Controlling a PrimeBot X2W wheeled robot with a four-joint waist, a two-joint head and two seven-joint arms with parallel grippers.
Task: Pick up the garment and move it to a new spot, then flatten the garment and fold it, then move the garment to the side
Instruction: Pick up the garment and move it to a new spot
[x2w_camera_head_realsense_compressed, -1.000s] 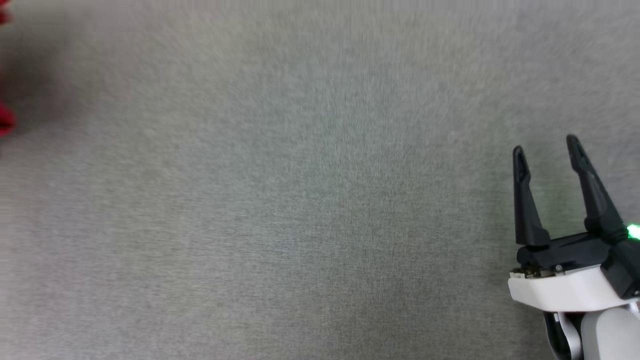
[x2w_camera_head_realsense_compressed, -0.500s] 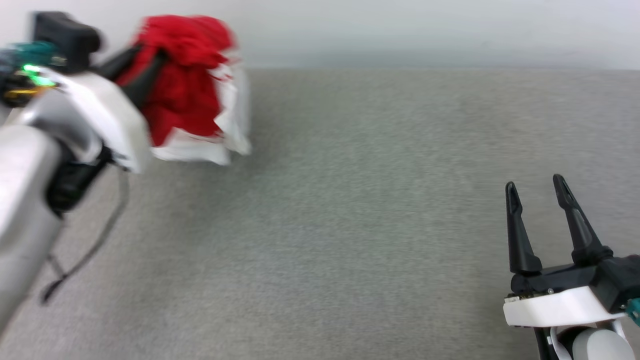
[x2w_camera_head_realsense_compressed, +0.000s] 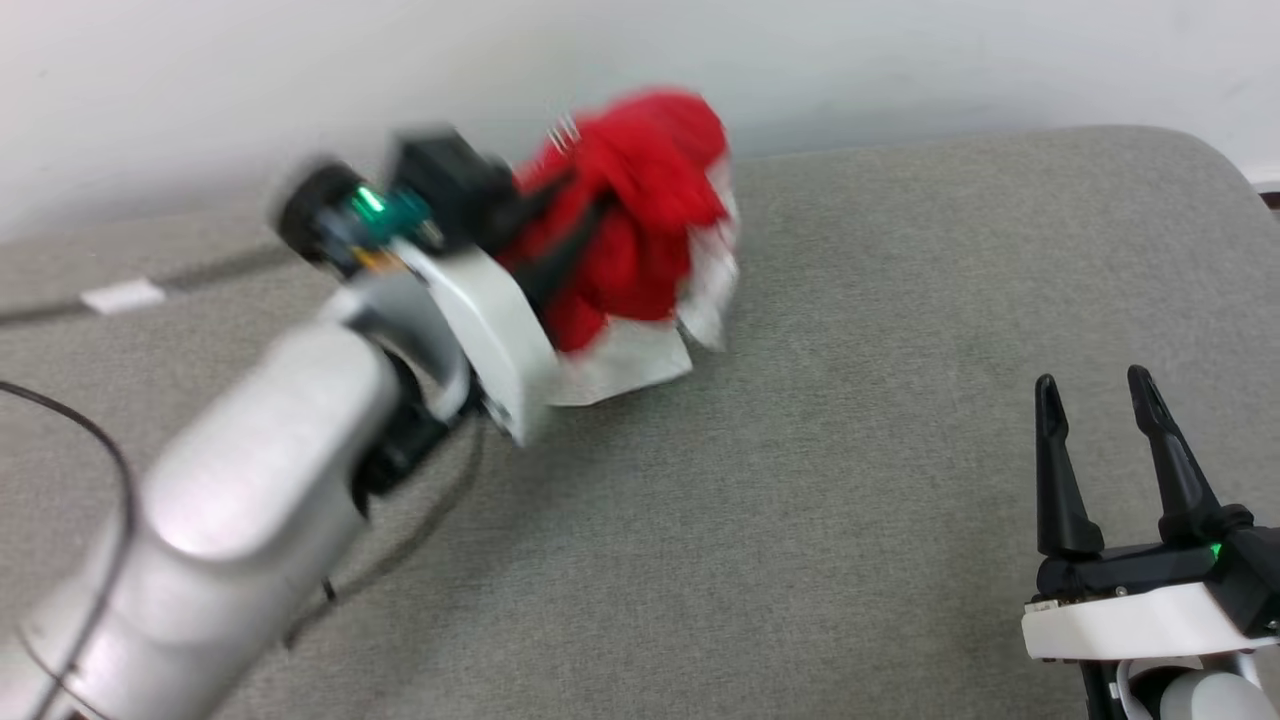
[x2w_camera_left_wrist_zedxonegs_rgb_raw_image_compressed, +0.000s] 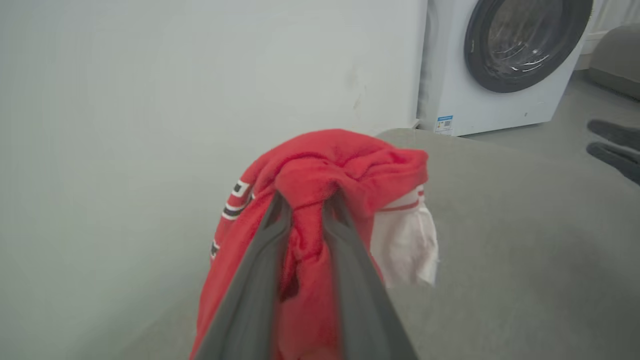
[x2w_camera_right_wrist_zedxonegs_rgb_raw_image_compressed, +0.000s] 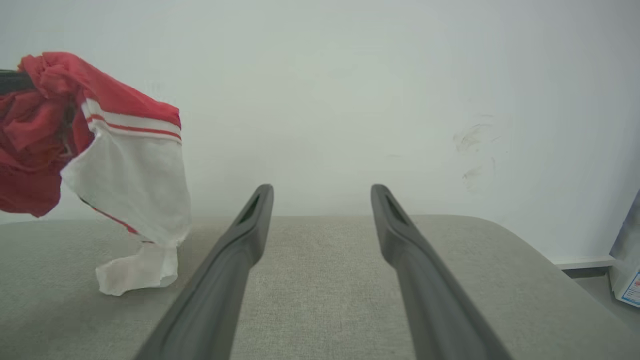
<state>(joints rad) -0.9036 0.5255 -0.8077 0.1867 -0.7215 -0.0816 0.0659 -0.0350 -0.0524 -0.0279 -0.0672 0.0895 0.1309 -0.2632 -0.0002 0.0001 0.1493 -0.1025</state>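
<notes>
Moving the red jersey (x2w_camera_head_realsense_compressed: 640, 200), bunched in my left pincer (x2w_camera_left_wrist_zedxonegs_rgb_raw_image_compressed: 306, 200).
It is clamped on the fabric, white hem hanging above the grey cushion (x2w_camera_head_realsense_compressed: 850, 450); my right pincer (x2w_camera_head_realsense_compressed: 1092, 378) gapes empty. Next, I judge: lower, release, spread it flat.

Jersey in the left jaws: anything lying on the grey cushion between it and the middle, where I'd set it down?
Nothing visible. The jersey hangs bunched from the left gripper, white hem above the grey cushion; nothing lies on the cushion's middle, and the open right gripper sits off to the side.
</notes>
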